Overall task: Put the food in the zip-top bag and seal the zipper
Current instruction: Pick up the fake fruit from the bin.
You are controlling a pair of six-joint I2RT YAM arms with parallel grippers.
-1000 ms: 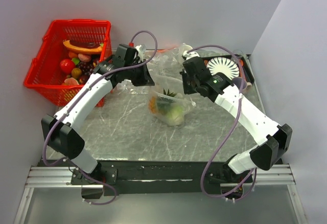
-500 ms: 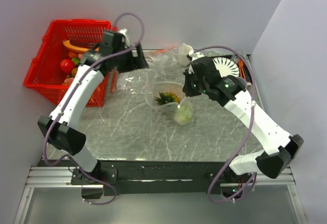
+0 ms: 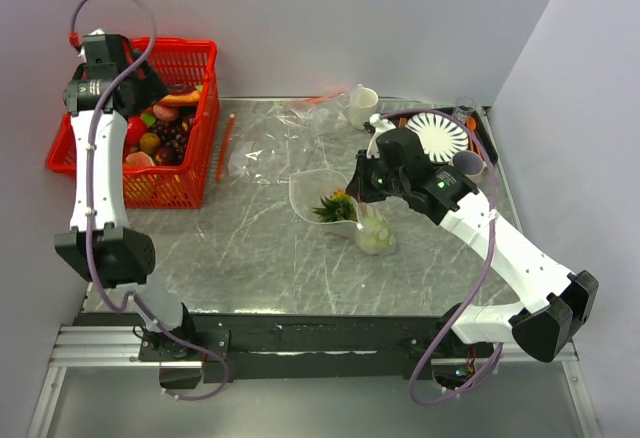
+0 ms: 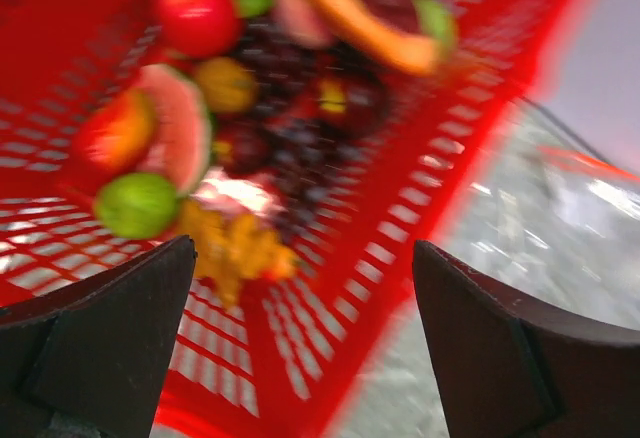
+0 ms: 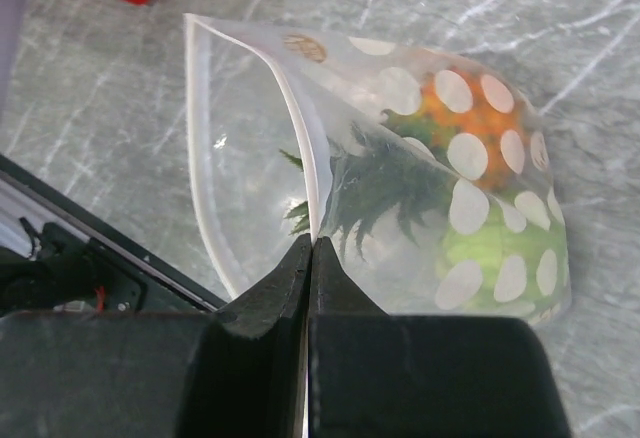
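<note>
Over the basket [image 3: 170, 183], left gripper [image 4: 303, 258] gapes; right gripper [image 5: 310, 245] pinches zip-top bag [image 5: 245, 183], perhaps at zipper [image 5: 304, 143].

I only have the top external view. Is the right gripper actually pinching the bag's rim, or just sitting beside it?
Observer: Pinching. The right wrist view shows the right gripper shut on the rim of the zip-top bag, apparently on one wall only. The mouth gapes open beside it.
Operator: What is inside?
Observer: Through the dotted wall I see the leafy tuft, a red-orange piece and the light-green fruit.
Operator: Is the left gripper carrying anything?
Observer: No. The left wrist view is blurred, but it shows the left gripper open with nothing between its fingers, facing into the red basket.
</note>
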